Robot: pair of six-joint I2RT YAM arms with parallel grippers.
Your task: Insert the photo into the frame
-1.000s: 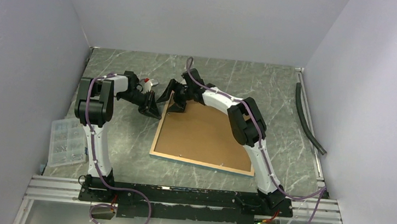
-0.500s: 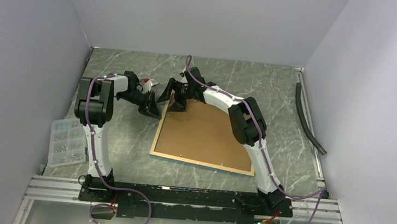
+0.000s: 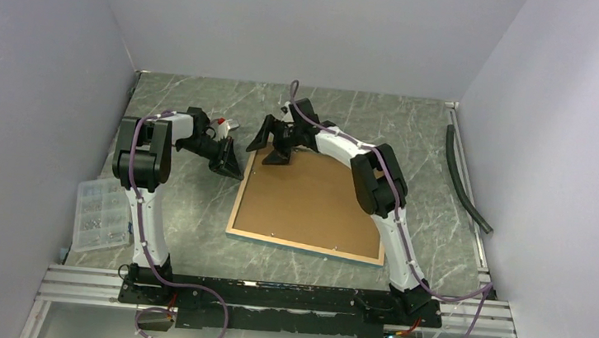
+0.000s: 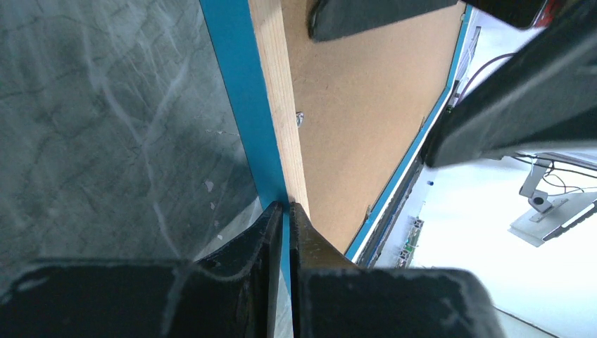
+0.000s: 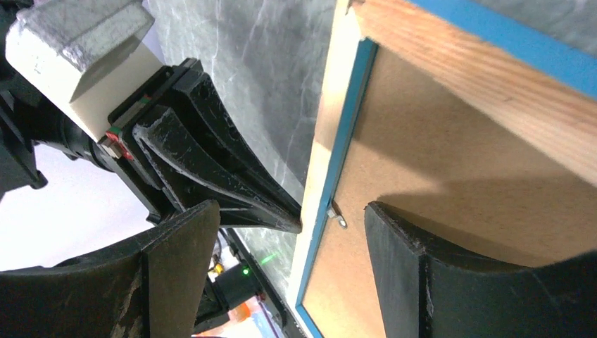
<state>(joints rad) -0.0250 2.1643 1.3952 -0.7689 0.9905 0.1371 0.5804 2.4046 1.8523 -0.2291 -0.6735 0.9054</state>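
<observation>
The frame point(image 3: 303, 248) lies face down on the marble table, its light wood edge and blue rim point(image 4: 238, 105) around a brown backing panel point(image 3: 309, 203). The photo is hidden. My left gripper point(image 3: 234, 171) is shut, and its tips point(image 4: 287, 206) touch the frame's left edge near the far corner. Above that corner my right gripper point(image 3: 270, 149) hangs open and holds nothing. One of its fingers point(image 5: 422, 260) is over the backing panel and the other is outside the rim. A small metal tab point(image 5: 337, 215) sits at the panel's edge between them.
A clear plastic box of small parts point(image 3: 101, 214) lies at the left near the left arm's base. A black hose point(image 3: 465, 181) runs along the right wall. Grey walls close in the table on three sides.
My right gripper has shifted slightly right over the frame's far-left corner, its jaws a little wider. The left gripper and the frame have not moved.
</observation>
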